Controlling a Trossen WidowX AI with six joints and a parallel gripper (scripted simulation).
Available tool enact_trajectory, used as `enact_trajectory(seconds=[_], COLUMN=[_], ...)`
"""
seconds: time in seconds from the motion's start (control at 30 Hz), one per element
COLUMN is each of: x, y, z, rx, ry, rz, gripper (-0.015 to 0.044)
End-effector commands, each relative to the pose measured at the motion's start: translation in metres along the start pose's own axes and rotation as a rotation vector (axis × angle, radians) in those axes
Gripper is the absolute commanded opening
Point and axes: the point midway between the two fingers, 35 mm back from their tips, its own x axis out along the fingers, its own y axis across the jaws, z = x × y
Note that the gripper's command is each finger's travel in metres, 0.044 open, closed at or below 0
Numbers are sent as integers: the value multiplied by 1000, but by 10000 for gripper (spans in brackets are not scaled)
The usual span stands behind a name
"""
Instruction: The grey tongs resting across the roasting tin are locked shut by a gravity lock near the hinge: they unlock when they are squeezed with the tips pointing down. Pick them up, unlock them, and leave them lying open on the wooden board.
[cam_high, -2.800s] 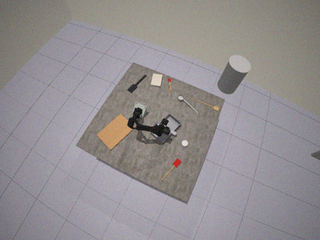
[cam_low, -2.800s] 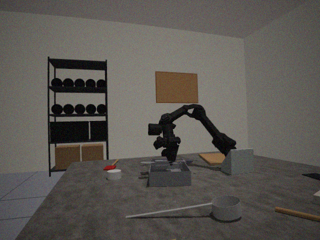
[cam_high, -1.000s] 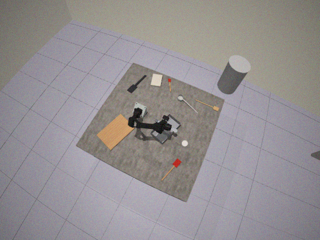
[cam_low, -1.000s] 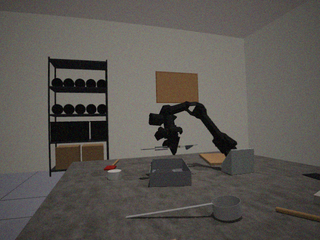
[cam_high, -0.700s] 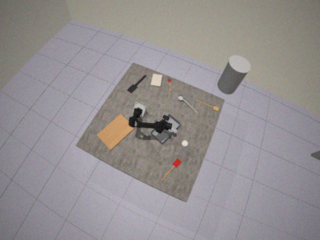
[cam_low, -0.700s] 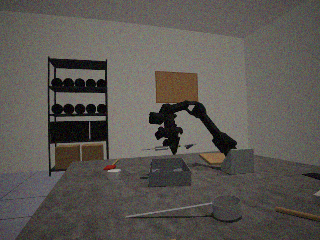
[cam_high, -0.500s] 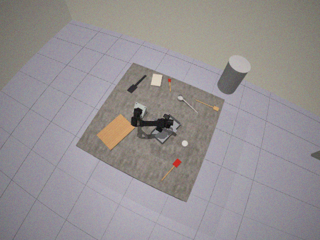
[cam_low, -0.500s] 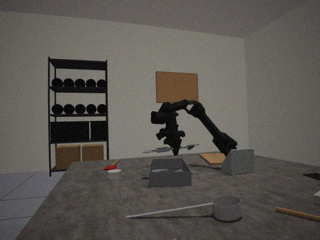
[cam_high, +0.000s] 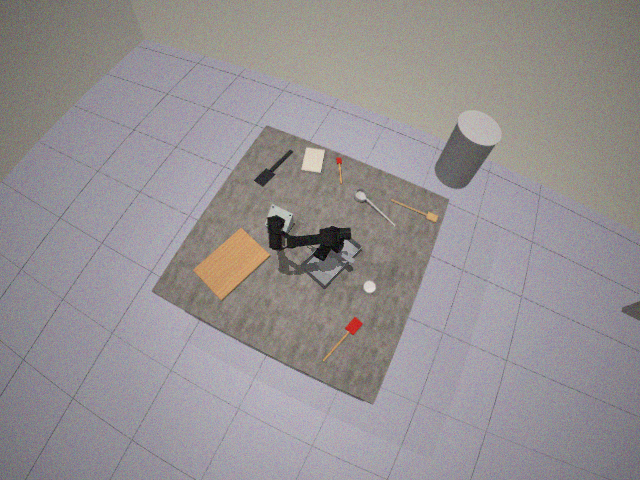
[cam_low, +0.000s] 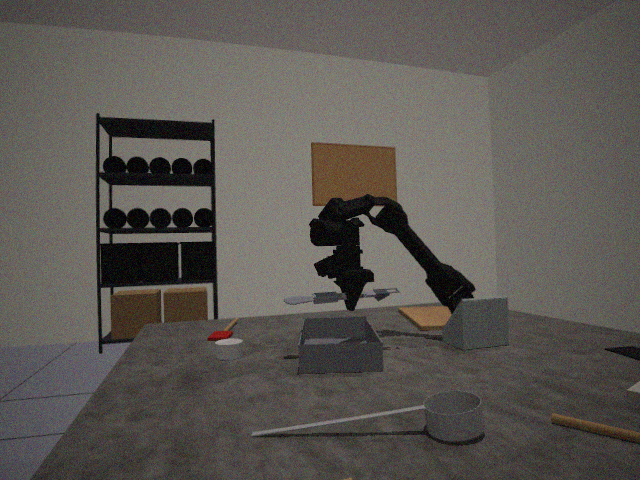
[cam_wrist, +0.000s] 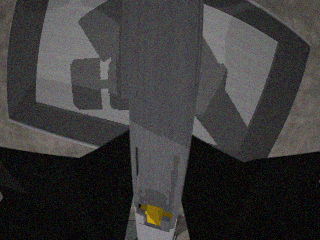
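Note:
The grey tongs hang nearly level above the roasting tin, clear of its rim. My gripper points down and is shut on the tongs, with a finger on each side. The tongs' arms look close together. A yellow piece shows on them at the bottom of the wrist view; whether the lock is engaged cannot be told. In the top view the arm hides most of the tongs. The wooden board lies on the table, off to the side of the tin.
A pale grey block stands near the arm's base. A white round pot and a red-headed spatula lie beyond the tin. A long-handled grey ladle lies on another side.

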Motion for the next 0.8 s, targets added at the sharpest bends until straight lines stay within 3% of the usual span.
enact_trajectory(seconds=[0.0, 0.77], x=[0, -13], y=[-3, -142], z=[0, -26], rx=[-5, -171], ry=[1, -10], rz=[2, 31], gripper=[-150, -150])
